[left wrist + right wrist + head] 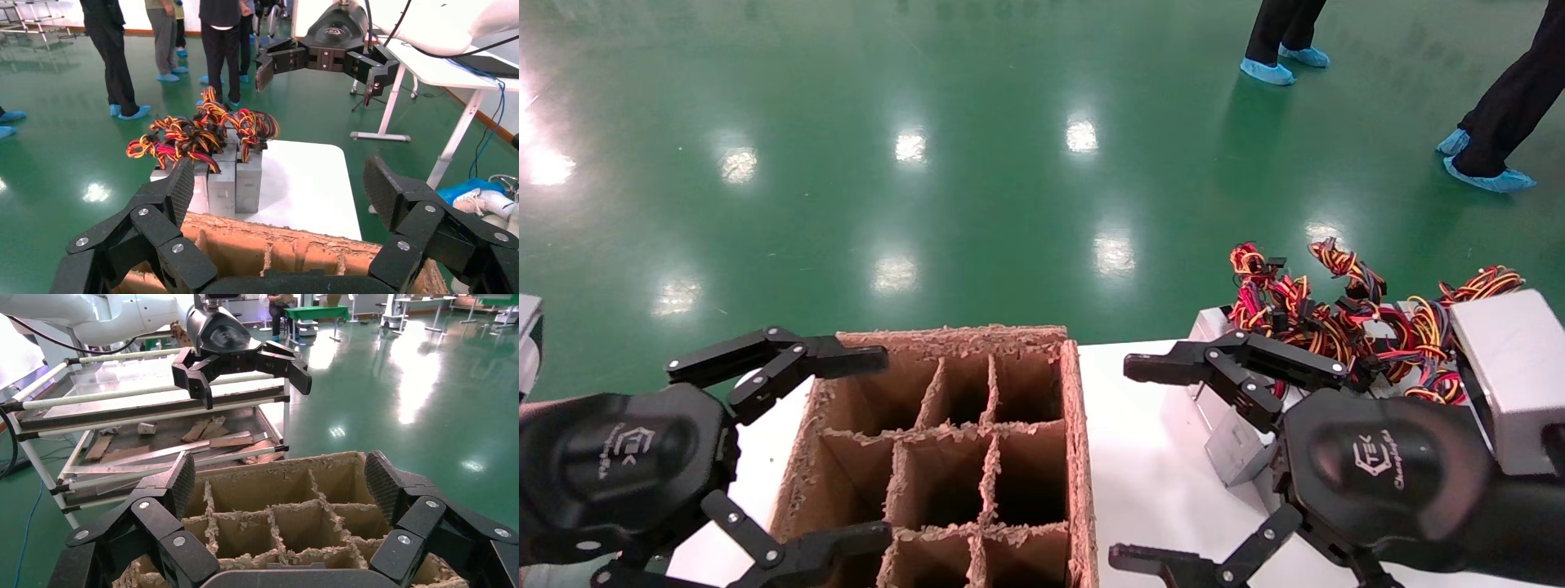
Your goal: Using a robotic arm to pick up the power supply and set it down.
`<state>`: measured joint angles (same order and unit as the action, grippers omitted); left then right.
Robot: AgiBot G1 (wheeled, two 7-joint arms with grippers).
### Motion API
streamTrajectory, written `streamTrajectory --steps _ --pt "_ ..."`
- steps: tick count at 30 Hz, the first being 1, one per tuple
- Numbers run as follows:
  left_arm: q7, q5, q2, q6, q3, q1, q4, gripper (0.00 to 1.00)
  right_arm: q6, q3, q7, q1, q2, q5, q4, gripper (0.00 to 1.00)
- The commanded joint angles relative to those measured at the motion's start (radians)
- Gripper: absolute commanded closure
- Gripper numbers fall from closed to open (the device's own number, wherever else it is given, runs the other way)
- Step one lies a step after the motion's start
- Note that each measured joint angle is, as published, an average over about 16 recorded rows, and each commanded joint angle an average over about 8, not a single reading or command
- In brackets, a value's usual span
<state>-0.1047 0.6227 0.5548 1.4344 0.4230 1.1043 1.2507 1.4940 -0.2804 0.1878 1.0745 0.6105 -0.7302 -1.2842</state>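
Between open grippers, divided cardboard box point(944, 457); power supplies point(226, 177) beyond.

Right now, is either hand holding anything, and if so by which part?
Nothing is held. The left hand and right hand are both open and empty beside the cardboard divider box.

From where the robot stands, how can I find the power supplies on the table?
Start at the white table. Right of the divided cardboard box stand the power supplies, under the open right gripper. They alone are silver-grey metal boxes with red, yellow and black wires.
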Motion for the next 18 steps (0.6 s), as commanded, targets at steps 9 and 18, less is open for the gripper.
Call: streamTrajectory --steps 9,18 --pt "0.0 0.0 0.0 0.0 0.0 0.0 0.0 0.0 -0.001 -0.001 0.0 0.0 -0.001 0.001 0.0 0.0" --pt "0.0 0.0 0.0 0.0 0.0 0.0 0.0 0.0 -0.001 -0.001 0.0 0.0 -0.001 0.001 0.0 0.0"
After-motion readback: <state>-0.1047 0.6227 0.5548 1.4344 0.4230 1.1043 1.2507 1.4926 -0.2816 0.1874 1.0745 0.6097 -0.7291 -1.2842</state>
